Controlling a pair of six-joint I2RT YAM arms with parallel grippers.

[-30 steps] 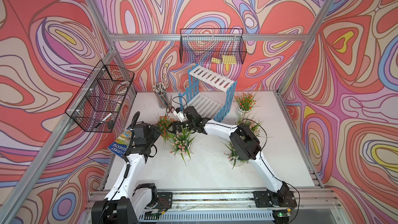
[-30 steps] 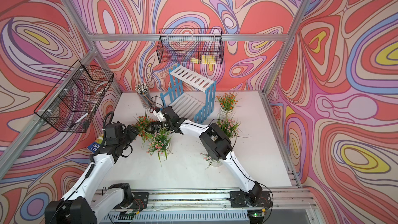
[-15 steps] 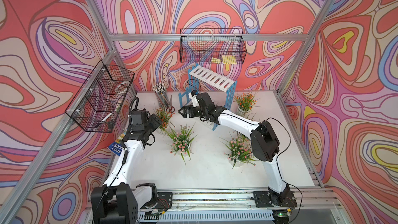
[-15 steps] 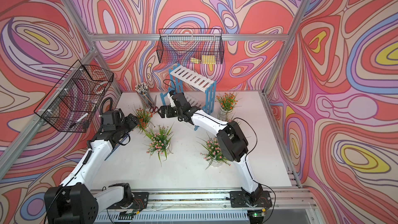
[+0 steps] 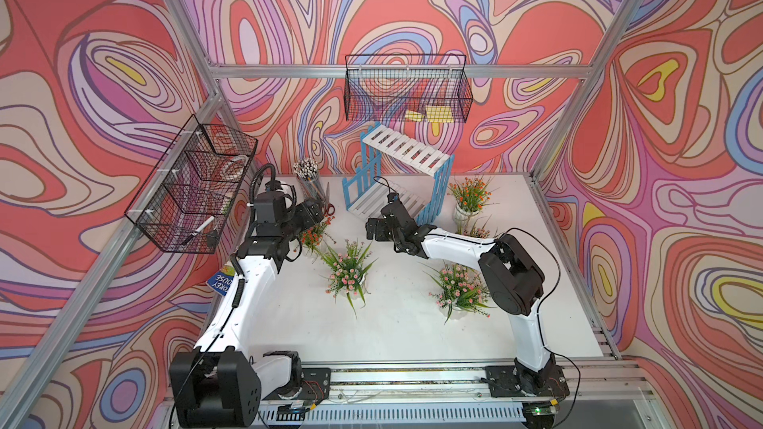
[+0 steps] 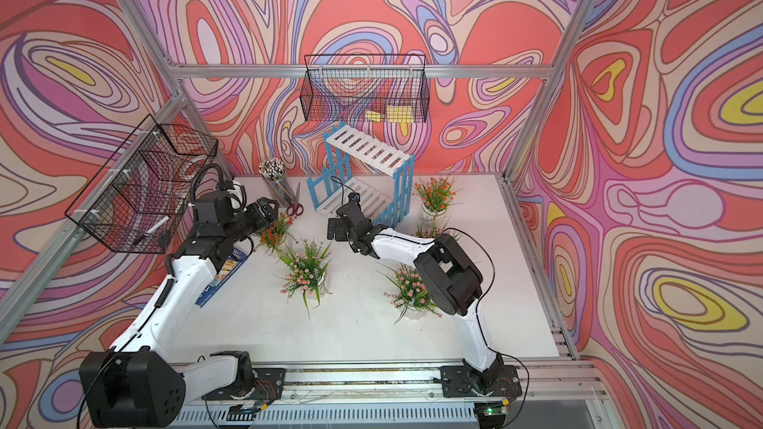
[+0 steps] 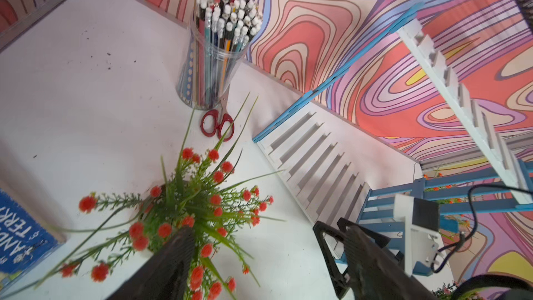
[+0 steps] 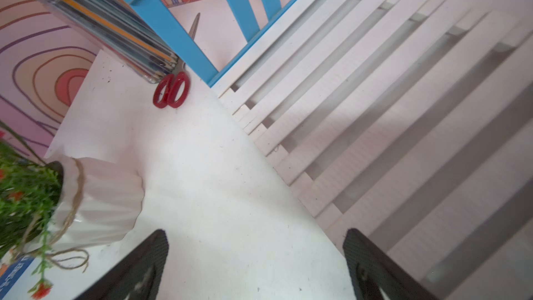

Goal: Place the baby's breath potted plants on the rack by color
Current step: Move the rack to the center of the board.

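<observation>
Hovering the left gripper [image 7: 251,227] over the orange-red potted plant [image 7: 187,206], jaws apart; hanging the right gripper [image 8: 256,231] beside the rack [image 8: 375,96], jaws apart.

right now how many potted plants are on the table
5: left orange-red plant, back orange-red plant beside the rack, middle pink plant, front-right pink plant, and a fifth plant mostly hidden behind the right arm.

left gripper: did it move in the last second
Yes. In both top views the left gripper has moved up the picture, away from the camera, and now sits closer to the clear plastic cup of pencils, which has stayed put.
</observation>
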